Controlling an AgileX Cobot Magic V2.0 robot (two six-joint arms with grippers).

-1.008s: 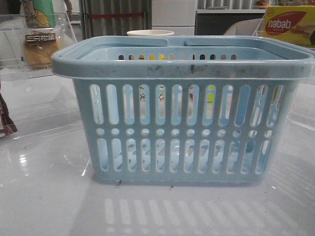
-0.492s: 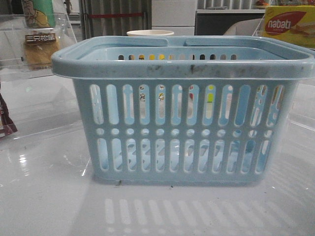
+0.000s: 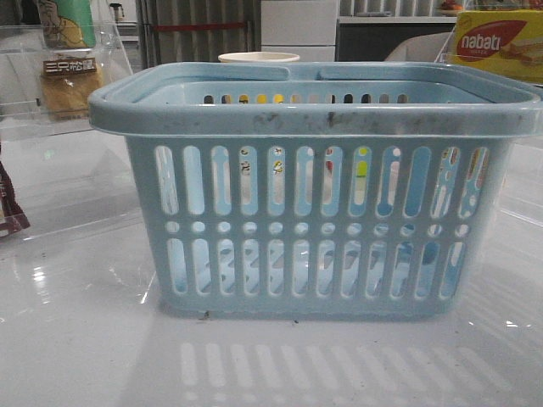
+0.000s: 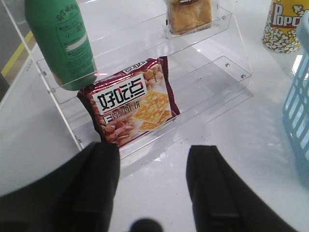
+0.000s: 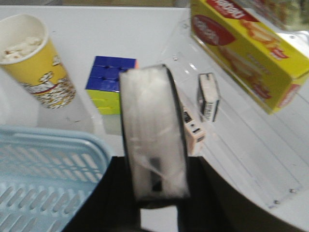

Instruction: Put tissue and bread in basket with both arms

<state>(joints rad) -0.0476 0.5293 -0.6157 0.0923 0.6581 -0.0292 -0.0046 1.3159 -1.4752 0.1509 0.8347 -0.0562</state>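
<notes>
The light-blue basket [image 3: 314, 114] fills the middle of the front view, and neither gripper shows there. The bread [image 3: 69, 85] in its clear pack with a dark label band stands on a clear shelf at the back left. In the left wrist view the bread [image 4: 189, 14] is on the upper step, far beyond my left gripper [image 4: 153, 154], which is open over bare table. My right gripper [image 5: 157, 186] is shut on the tissue [image 5: 153, 130], a white pack held upright beside the basket's corner [image 5: 53, 145].
On the left clear stand [image 4: 227, 63] a red cracker pack [image 4: 130, 104] leans and a green bottle [image 4: 60, 41] stands. A popcorn cup [image 5: 34, 58] stands behind the basket, and a colour cube [image 5: 110, 82], small boxes [image 5: 208, 96] and the yellow nabati box [image 5: 246, 48] lie on the right side.
</notes>
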